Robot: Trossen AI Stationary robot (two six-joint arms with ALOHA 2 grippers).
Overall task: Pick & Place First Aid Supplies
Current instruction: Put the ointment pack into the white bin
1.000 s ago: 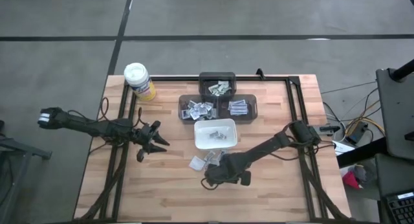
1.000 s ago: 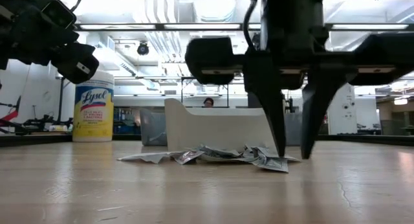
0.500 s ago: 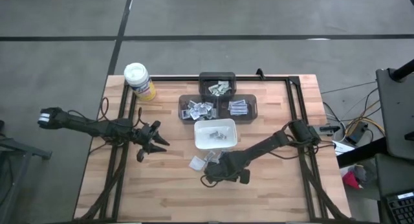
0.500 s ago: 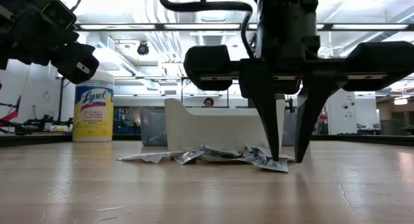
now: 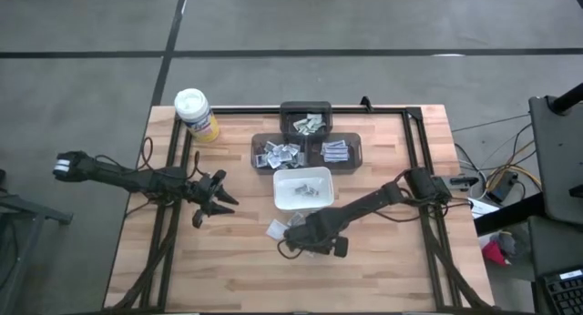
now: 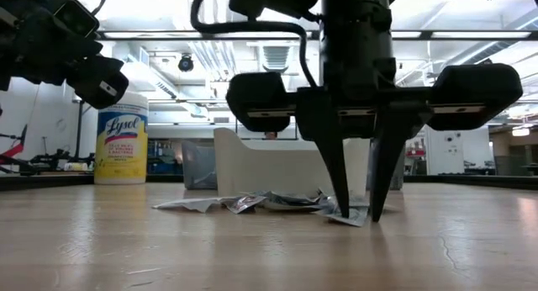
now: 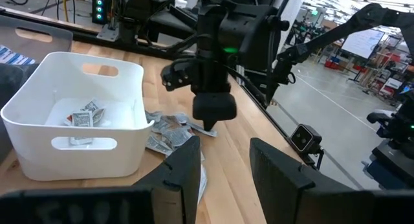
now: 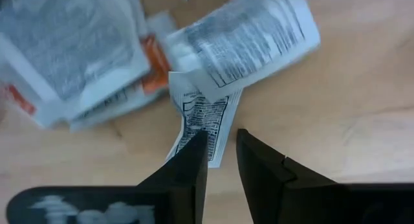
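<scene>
The right gripper (image 6: 353, 214) stands tips-down at the near edge of the packets (image 6: 269, 203) on the table (image 6: 252, 249), jaws narrowly spread astride one packet (image 8: 202, 122), not yet pinching; better to close only once both tips straddle that corner alone; beyond sits the dish (image 5: 303, 189); the left gripper (image 5: 211, 198) waits well apart, jaws spread.

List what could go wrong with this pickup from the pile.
1. The right pincer stands with its tips down at the edge of the heap of packets on the table; the packets overlap, so it may lift two or none.
2. The packet ahead of its fingers lies partly under a larger one, which could drag along.
3. The white dish sits close behind the heap and may get nudged.
</scene>
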